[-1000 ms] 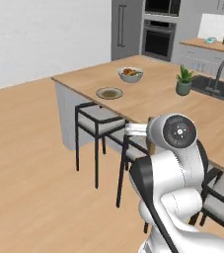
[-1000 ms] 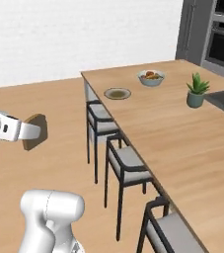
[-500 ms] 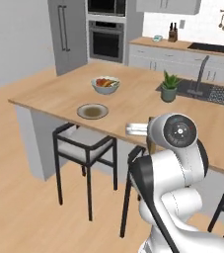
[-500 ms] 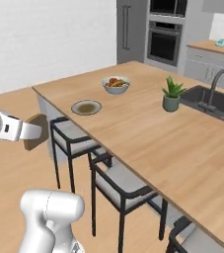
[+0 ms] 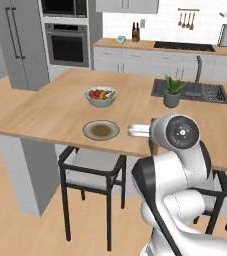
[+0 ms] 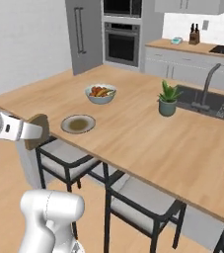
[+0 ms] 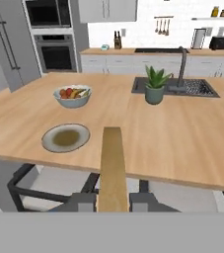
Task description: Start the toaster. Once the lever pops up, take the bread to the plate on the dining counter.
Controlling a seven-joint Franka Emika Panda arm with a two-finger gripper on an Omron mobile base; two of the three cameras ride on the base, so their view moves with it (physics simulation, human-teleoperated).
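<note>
Fruit bowl [image 5: 101, 96] and potted plant [image 5: 173, 92] stand beyond the plate [image 5: 101, 130]

Tan bread [image 7: 112, 168] stands edge-on, near the empty plate [image 7: 65, 137] on the dining counter [image 7: 172, 133].

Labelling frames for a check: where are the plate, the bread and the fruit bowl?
plate [image 5: 101, 130]: left base view, its centre.
bread [image 7: 112, 168]: hand view, its top edge.
fruit bowl [image 6: 100, 98]: right base view, its front wall.

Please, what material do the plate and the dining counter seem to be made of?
The plate looks like matte glazed ceramic: pale grey-beige, with a darker brownish centre and no shine. The dining counter looks like light wood with a smooth satin finish; faint grain lines run along its top.
</note>
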